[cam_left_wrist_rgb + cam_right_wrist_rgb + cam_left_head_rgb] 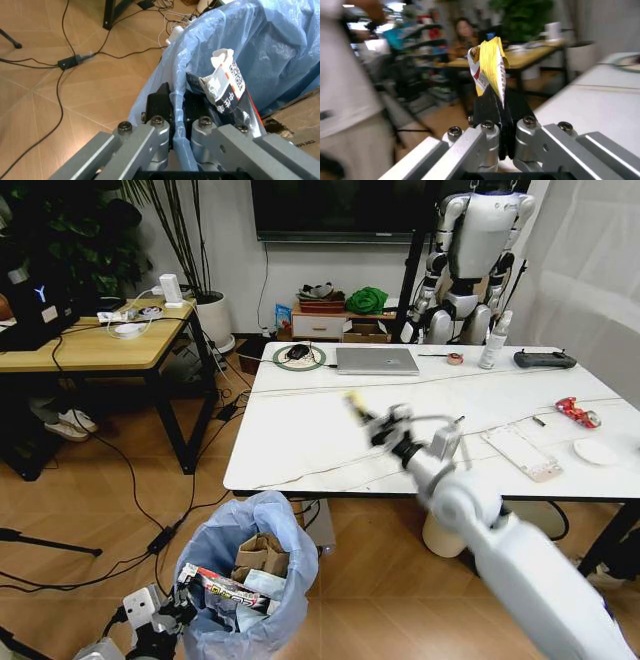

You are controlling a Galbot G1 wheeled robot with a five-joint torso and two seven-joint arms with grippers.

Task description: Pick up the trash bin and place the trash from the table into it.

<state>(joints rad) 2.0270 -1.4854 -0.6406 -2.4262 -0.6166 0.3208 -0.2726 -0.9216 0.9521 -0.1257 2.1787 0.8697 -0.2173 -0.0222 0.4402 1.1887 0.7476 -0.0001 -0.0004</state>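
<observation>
a: how far along are we?

b: partway, i'd say. the trash bin (245, 580) sits low beside the near edge of the bench (300, 440), and the left gripper (177, 108) has its fingers closed on the blue bag at the rim, so the bin looks held. there is already litter inside: a torn piece of brown cardboard (260, 555), a printed wrapper (225, 84) and some paper.

a: and the right arm?

b: the right gripper (497, 103) is raised over the bench, fingers pinched shut on a yellow wrapper (490, 63). that piece is off the bench but not yet over the bin, so it is not dropped in yet.

a: what's left on the bench?

b: toward the far right i can see a crushed red can (578, 412), a flat white packet (520, 452) and a small white round thing (596, 451). those look like remaining trash. the laptop (376, 360) and the spray bottle (492, 345) at the back are not litter.

a: so more than one trip to go.

b: judging by that, yes, several.
</observation>
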